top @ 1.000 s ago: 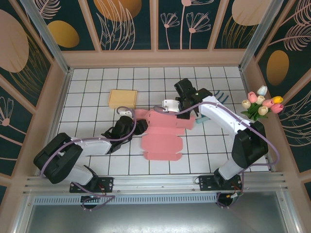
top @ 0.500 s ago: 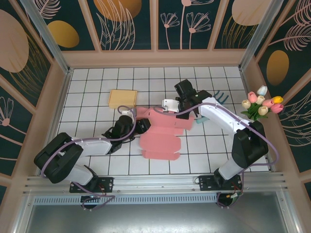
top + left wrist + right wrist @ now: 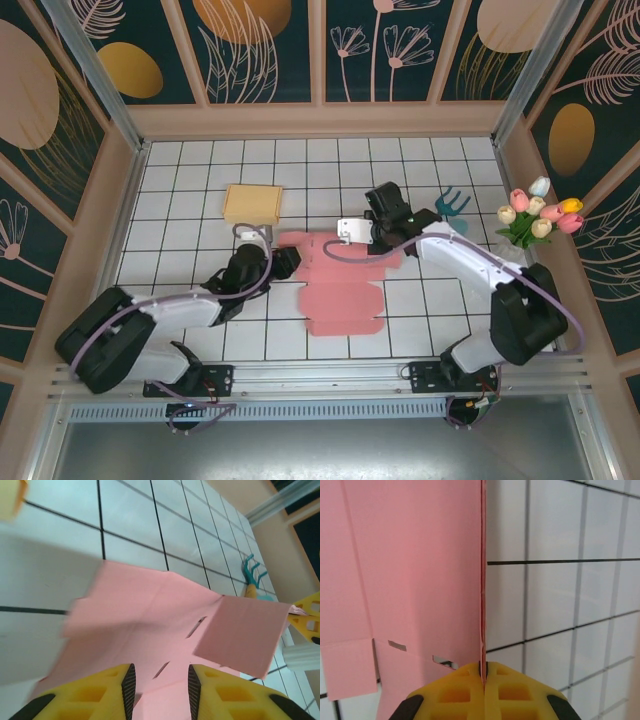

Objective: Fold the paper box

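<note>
My right gripper point(image 3: 483, 666) is pinched tight on the thin edge of one flap of the pink paper box point(image 3: 340, 290), standing that flap point(image 3: 240, 635) up at the sheet's far right side. My left gripper point(image 3: 161, 677) has its jaws apart, low over the sheet's far left corner and pointing across it towards the raised flap. The rest of the blank lies flat on the tiled table point(image 3: 200, 170) between the two arms, its long axis running away from the bases. I judge the next fold follows that axis, with the right arm leading. The left wrist view is smeared on its left side, and I cannot tell whether the left fingers touch the paper.
</note>
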Tool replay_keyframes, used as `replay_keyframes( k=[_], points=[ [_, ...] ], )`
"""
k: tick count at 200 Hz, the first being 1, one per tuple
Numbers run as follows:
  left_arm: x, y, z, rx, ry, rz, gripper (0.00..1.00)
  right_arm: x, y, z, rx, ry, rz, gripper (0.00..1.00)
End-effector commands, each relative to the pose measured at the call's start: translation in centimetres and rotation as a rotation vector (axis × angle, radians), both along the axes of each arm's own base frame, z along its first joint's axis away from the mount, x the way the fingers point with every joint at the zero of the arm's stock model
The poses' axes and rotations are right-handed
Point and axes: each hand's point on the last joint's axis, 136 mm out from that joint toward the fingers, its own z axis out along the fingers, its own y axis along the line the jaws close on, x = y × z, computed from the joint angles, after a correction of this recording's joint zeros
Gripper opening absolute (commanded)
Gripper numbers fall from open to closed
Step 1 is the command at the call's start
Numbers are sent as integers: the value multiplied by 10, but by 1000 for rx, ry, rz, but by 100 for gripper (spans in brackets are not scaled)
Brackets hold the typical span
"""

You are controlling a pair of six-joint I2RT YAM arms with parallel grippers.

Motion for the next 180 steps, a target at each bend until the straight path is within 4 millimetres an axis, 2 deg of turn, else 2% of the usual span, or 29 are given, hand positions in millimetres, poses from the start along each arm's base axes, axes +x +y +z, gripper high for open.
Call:
replay_keyframes(
  k=[1,26,40,81,108,148,180],
  points=[
    [2,31,8,105,-71,109,36,15,5,44,30,-233,48,0],
    [3,66,9,230,-79,237,36,8,4,58,10,-364,110,0],
    [2,83,8,275,-93,298,36,3,2,57,-11,-407,144,0],
    [-4,103,8,299,-139,357,35,3,-2,48,-81,-503,155,0],
    [-5,106,9,310,-179,352,34,2,3,46,-72,-576,182,0],
    [-6,100,-4,310,-184,318,33,-3,6,30,-80,-664,230,0],
    [-4,98,-11,325,-177,314,32,-3,24,36,27,-661,210,0]
  ],
)
